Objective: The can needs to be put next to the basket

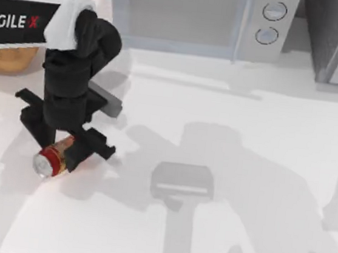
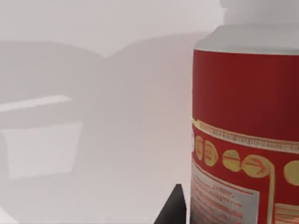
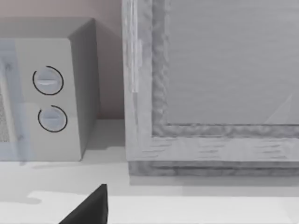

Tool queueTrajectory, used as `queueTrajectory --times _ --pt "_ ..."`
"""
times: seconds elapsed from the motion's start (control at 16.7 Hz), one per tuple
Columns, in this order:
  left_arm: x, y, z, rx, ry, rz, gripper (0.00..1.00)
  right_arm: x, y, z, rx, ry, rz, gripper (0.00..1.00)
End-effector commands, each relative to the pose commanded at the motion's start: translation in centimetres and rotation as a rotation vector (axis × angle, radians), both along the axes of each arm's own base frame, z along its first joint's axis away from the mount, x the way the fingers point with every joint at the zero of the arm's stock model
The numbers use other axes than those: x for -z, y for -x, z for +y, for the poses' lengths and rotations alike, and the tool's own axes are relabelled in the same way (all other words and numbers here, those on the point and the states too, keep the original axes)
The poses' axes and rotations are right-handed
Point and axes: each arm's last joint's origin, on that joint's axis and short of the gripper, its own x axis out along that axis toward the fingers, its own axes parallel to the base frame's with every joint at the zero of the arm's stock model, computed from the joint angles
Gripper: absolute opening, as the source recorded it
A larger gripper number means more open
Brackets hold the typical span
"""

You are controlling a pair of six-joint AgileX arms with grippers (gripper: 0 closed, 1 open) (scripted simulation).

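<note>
Left gripper [image 1: 62, 151] is down at the table w/ the can [image 1: 52, 159] between its fingers; looks clamped on the can's body, the silver top poking out toward the table's front-left. In the left wrist view the can [image 2: 245, 135] sits right up against the camera, red wall and gold print.

Handling, my read: light, thin-walled, smooth metal, so slippery and easy to dent. Best hold is across the mid-body, 2 fingers on opposite sides, moderate squeeze. It's round, so it'll roll if set down on its side.

The basket [image 1: 9, 53] is behind the gripper, at the far left, partly under the arm. Microwave [image 1: 200, 17] stands farther back and to the right, a grey cabinet [image 3: 210, 84] beyond it. Nothing lies between gripper and basket. Right arm parked; can't tell its finger state.
</note>
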Motion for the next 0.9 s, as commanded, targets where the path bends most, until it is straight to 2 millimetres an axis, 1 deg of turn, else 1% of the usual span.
queueTrajectory --times 0.12,0.3,0.36,0.48,0.6,0.66,0.9 --pt "0.0 0.1 4.4 -0.131 -0.026 0.020 0.00 0.0 0.0 0.0 0.000 0.000 0.000 1.00" --pt "-1.2 -0.2 12.0 -0.347 -0.006 -0.020 0.00 0.0 0.0 0.0 0.000 0.000 0.000 1.00" --pt "-1.8 -0.3 14.1 -0.404 0.009 -0.050 0.00 0.0 0.0 0.0 0.000 0.000 0.000 1.00" --pt "-3.0 -0.4 17.5 -0.485 0.043 -0.126 0.00 0.0 0.0 0.0 0.000 0.000 0.000 1.00" --pt "-4.3 -0.8 19.5 -0.527 0.071 -0.203 0.00 0.0 0.0 0.0 0.000 0.000 0.000 1.00" --pt "-4.6 -0.9 19.9 -0.536 0.078 -0.226 0.00 0.0 0.0 0.0 0.000 0.000 0.000 1.00" --pt "-4.5 -0.9 19.9 -0.533 0.077 -0.223 0.00 0.0 0.0 0.0 0.000 0.000 0.000 1.00"
